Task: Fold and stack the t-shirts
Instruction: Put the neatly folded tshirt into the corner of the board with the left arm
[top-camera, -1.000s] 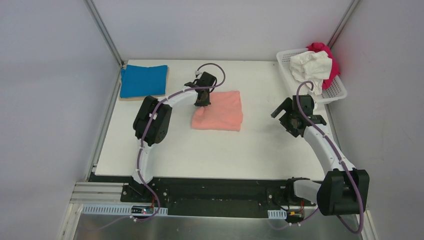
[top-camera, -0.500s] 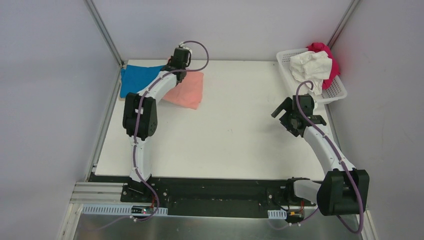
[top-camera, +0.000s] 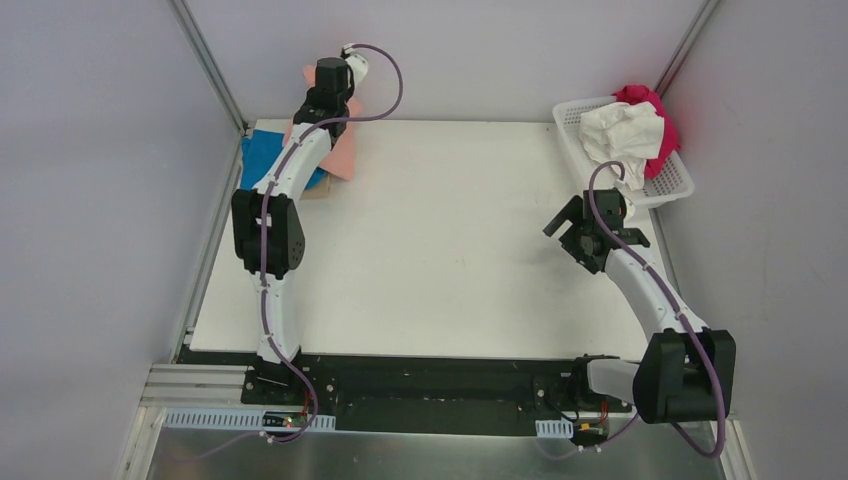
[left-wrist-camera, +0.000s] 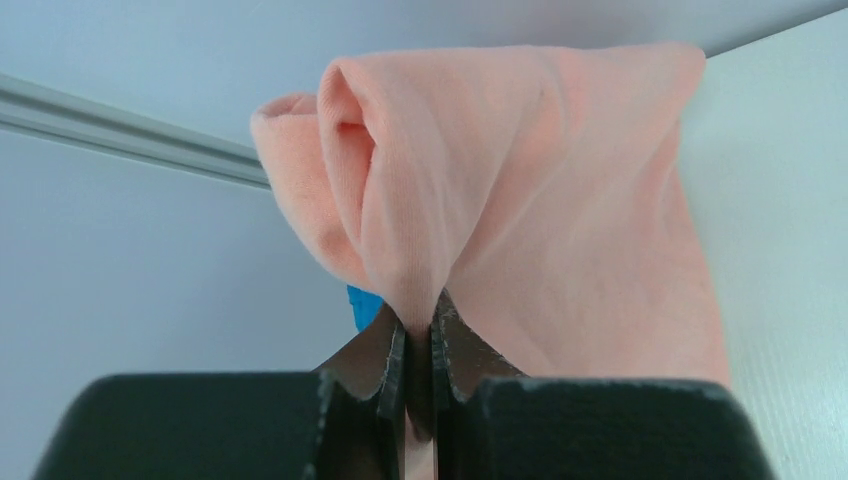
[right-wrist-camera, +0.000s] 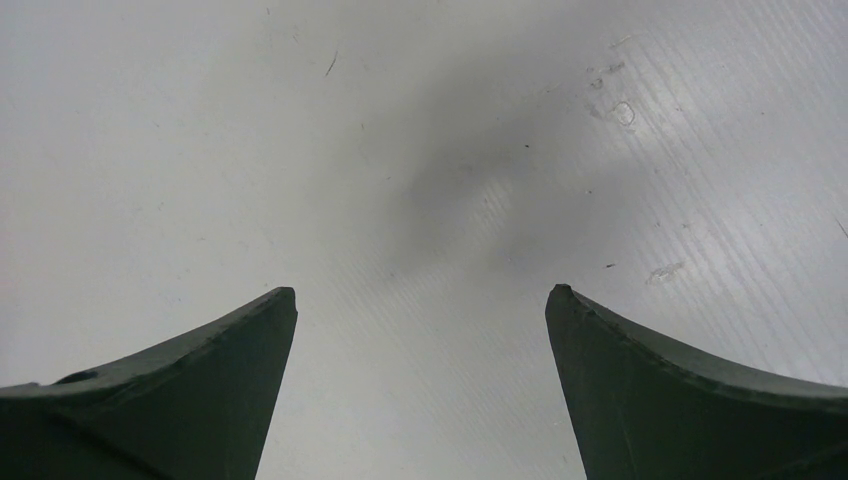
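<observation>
White plastic lattice basket (top-camera: 678, 180) holds a crumpled white t-shirt (top-camera: 620, 130) and a magenta t-shirt (top-camera: 642, 98). Left gripper (left-wrist-camera: 418, 325) pinches the soft salmon-pink t-shirt (left-wrist-camera: 520, 180); right gripper (right-wrist-camera: 420, 300) gapes wide.

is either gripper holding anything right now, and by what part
The left gripper is shut on the salmon-pink t-shirt, pinching a bunched fold of its cloth; which edge that is cannot be told. The right gripper is open and holds nothing.

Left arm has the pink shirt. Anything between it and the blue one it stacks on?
Nothing visible. The left gripper, jaws shut, hangs the pink shirt above the blue shirt; only the arm itself overlaps it from above.
</observation>
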